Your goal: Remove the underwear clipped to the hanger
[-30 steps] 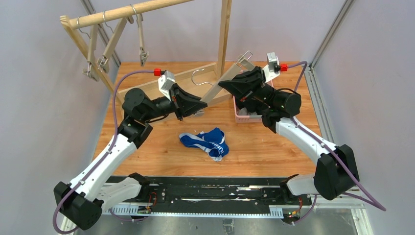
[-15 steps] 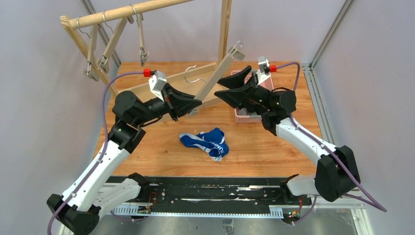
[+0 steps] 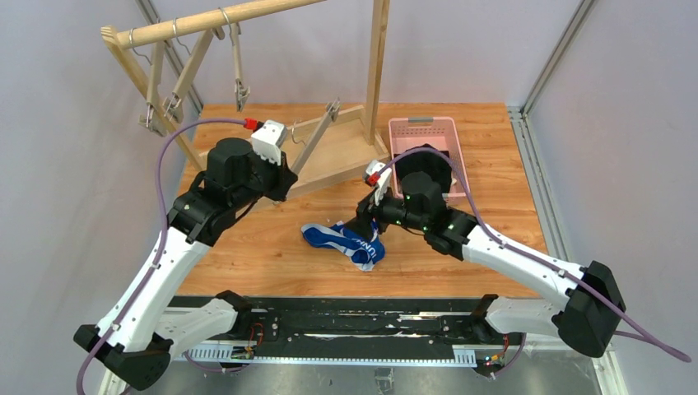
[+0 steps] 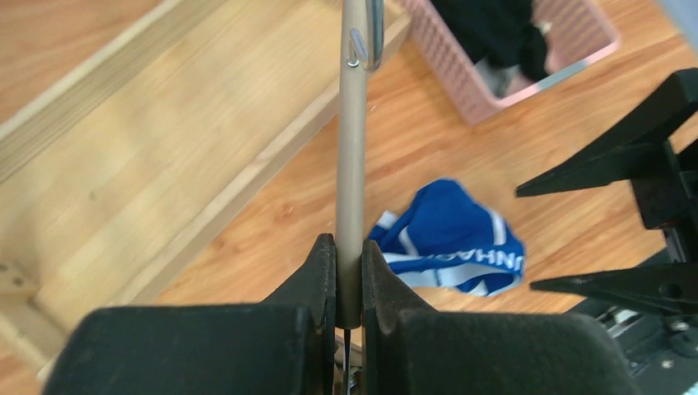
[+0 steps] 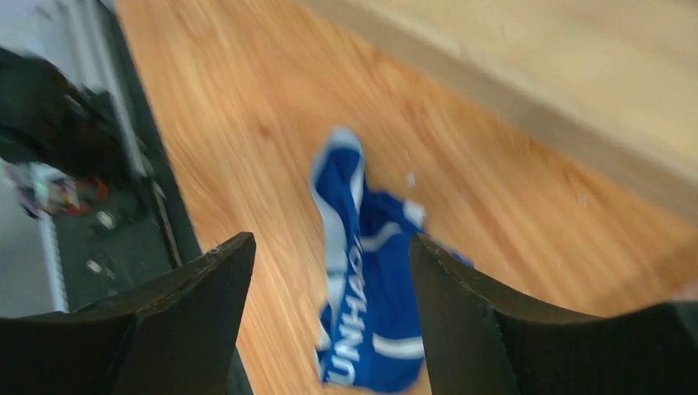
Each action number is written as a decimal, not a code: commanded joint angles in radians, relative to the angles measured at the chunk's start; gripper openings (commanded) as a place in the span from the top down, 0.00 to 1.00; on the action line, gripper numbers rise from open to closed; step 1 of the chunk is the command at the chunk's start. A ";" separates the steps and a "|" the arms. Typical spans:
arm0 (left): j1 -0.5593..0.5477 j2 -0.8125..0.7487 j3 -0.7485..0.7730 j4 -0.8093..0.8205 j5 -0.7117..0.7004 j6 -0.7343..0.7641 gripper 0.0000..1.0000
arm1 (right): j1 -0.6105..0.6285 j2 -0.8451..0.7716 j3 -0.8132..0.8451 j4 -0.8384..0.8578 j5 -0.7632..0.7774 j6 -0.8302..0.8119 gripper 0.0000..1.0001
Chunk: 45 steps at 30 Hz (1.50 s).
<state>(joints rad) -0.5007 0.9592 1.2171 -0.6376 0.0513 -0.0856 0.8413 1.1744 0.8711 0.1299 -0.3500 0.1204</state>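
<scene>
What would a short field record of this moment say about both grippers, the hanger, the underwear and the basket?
left gripper: fingers shut on the hanger's bar
hanger: held off its rail, far clip empty
right gripper: fingers open, poised over the blue underwear; contact unclear
blue underwear: crumpled on the table, unclipped
black garment: lying inside the pink basket

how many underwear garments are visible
2: the bright blue white-lettered underwear on the wooden table, the black cloth underwear in the pink mesh basket; others may hide there.
</scene>
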 commanded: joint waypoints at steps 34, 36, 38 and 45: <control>-0.004 0.316 0.409 0.017 -0.147 -0.003 1.00 | 0.087 0.088 0.052 -0.357 0.532 -0.052 0.99; -0.004 0.331 0.442 0.005 -0.148 0.000 1.00 | 0.074 0.030 0.098 -0.364 0.583 -0.088 1.00; -0.004 0.340 0.466 -0.002 -0.143 0.001 1.00 | 0.053 -0.009 0.144 -0.354 0.627 -0.127 0.99; -0.004 0.363 0.527 -0.024 -0.149 0.016 1.00 | -0.153 -0.034 0.342 -0.298 0.672 -0.190 1.00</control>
<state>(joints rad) -0.5007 1.3132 1.6928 -0.6754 -0.0929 -0.0822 0.8055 1.1347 1.1107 -0.1921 0.2565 -0.0139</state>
